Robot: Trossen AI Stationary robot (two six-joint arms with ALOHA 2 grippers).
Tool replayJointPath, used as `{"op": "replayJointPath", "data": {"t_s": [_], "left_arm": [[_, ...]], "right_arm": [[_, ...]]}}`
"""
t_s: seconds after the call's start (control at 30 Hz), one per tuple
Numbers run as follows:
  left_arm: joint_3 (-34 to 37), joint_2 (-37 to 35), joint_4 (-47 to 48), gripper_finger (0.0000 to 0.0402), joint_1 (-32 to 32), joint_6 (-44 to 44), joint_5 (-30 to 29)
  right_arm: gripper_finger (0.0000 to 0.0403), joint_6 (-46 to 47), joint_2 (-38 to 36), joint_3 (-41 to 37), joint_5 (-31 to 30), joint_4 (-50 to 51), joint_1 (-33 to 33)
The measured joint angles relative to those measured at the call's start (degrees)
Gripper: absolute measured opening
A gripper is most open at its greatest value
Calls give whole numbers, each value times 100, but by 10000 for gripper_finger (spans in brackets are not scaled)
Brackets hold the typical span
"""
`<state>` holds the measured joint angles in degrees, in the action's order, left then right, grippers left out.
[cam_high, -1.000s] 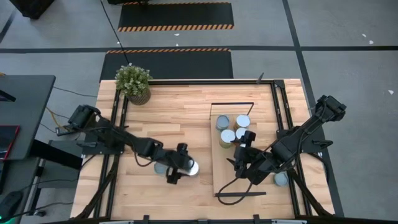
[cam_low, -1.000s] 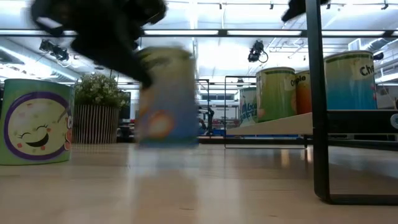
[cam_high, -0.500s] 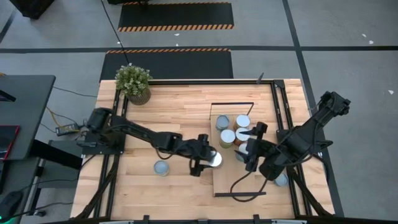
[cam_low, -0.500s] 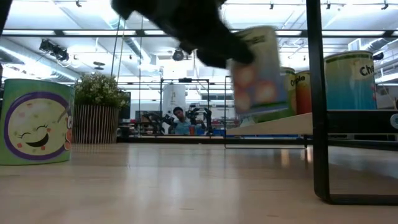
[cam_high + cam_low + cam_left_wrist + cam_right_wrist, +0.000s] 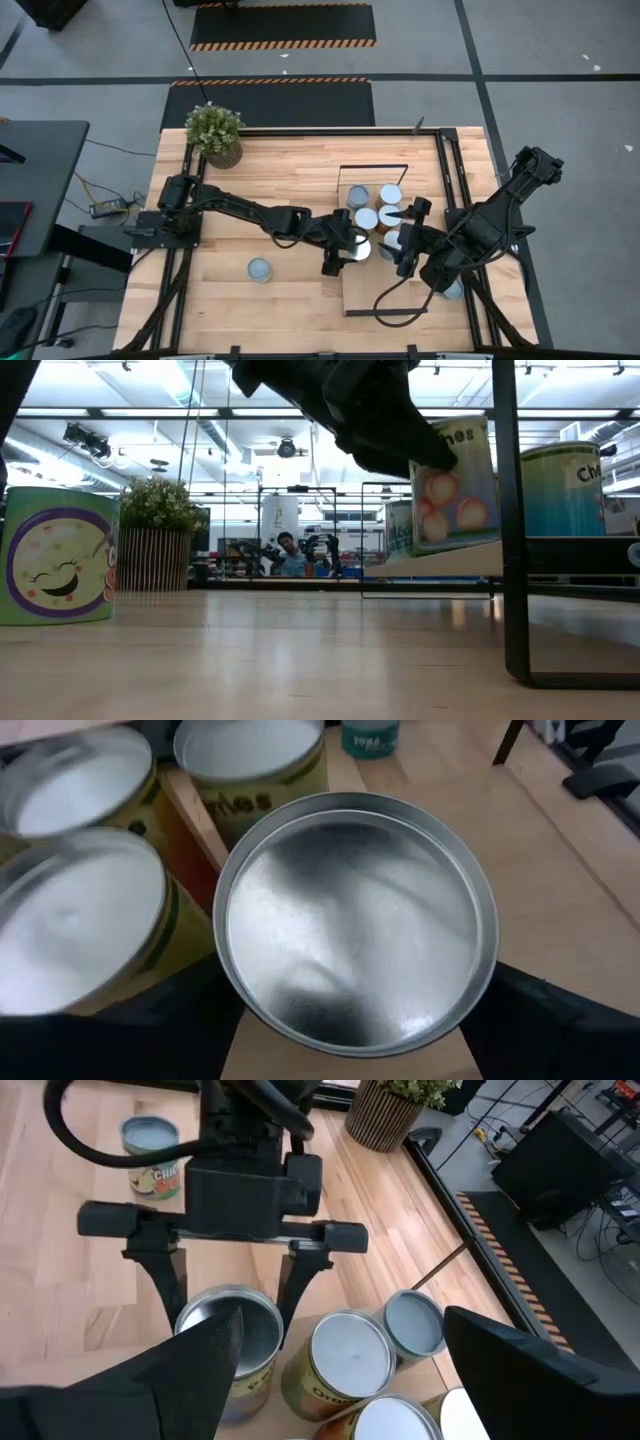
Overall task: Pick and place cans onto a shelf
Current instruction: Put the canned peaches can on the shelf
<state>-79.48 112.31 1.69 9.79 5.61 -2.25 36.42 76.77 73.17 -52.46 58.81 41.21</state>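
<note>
My left gripper (image 5: 340, 252) is shut on a silver-topped can (image 5: 354, 250) at the near left edge of the light-wood shelf (image 5: 358, 292). In the low view this can (image 5: 455, 485) stands on the shelf board (image 5: 440, 562). Several other cans (image 5: 367, 218) stand upright on the shelf's far part. One can (image 5: 260, 268) stands on the table's near left. My right gripper (image 5: 409, 237) is open and empty over the shelf, just right of the standing cans. My left gripper pinches the can between its two fingers, by opposite sides just below its top rim (image 5: 232, 982). The fingers (image 5: 167, 1275) come from above and point down. The can is upright, slightly tilted, and standing on the shelf board.
A potted green plant (image 5: 214, 133) stands at the table's far left corner. Another can (image 5: 453, 290) stands on the table right of the shelf, under my right arm. The shelf's black frame post (image 5: 512, 520) stands close in the low view. The shelf's near half is bare.
My left gripper has carried the can from the table's near middle toward the right edge, up onto the shelf's left edge, still shut on it. My right gripper has drawn a little toward the far edge and the right, staying open.
</note>
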Motion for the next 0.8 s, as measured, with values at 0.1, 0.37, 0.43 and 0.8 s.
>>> {"op": "replayJointPath", "data": {"t_s": [0.1,0.37,0.43,0.8], "left_arm": [[-2,-15,-32,347,29,11,18],[-2,-15,-24,385,39,100,3],[-2,-68,65,386,39,170,-74],[-7,-238,313,387,441,1239,-1279]], "right_arm": [[352,2,0,0,2,0,0],[352,4,0,0,2,-28,0],[352,24,0,0,2,-33,0],[352,50,2,-2,2,-40,0]]}}
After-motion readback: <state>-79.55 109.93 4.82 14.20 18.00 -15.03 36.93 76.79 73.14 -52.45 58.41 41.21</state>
